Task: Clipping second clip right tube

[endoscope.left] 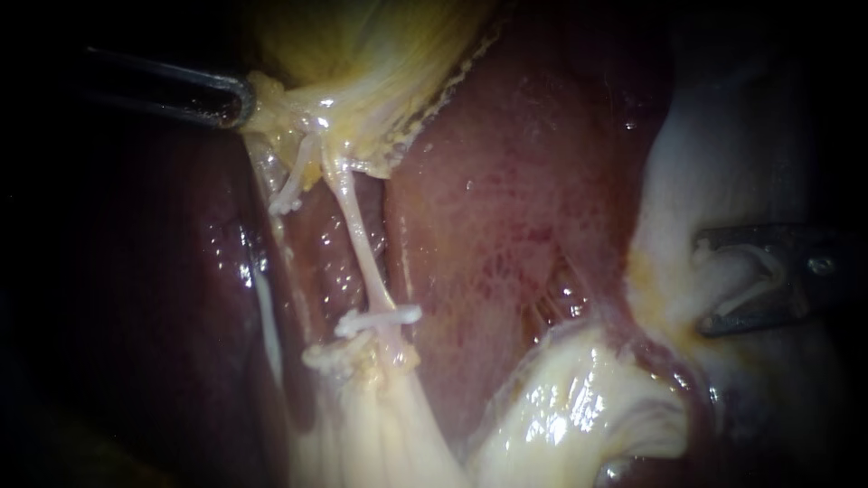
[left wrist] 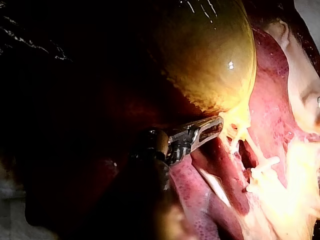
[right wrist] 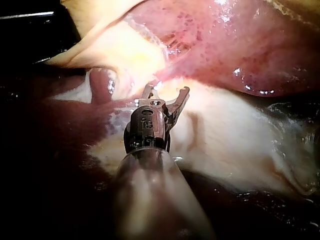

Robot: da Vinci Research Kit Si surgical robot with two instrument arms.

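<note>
Above its clip (endoscope.left: 380, 318), your right tube (endoscope.left: 360, 235) is soft, slippery: straddle there. Right instrument (endoscope.left: 704, 286) jaws gape; left instrument (endoscope.left: 242, 99) jaws pinch gallbladder (endoscope.left: 362, 54).

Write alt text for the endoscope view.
A thin pale tube runs down from the gallbladder over the liver, with one white clip across its lower end. The left instrument grips the gallbladder's edge; the right instrument sits off to the right, jaws open.

Gallbladder (endoscope.left: 362, 54) above the clip (endoscope.left: 380, 319) on the tube (endoscope.left: 360, 239) — liver (endoscope.left: 506, 208) to its right.
</note>
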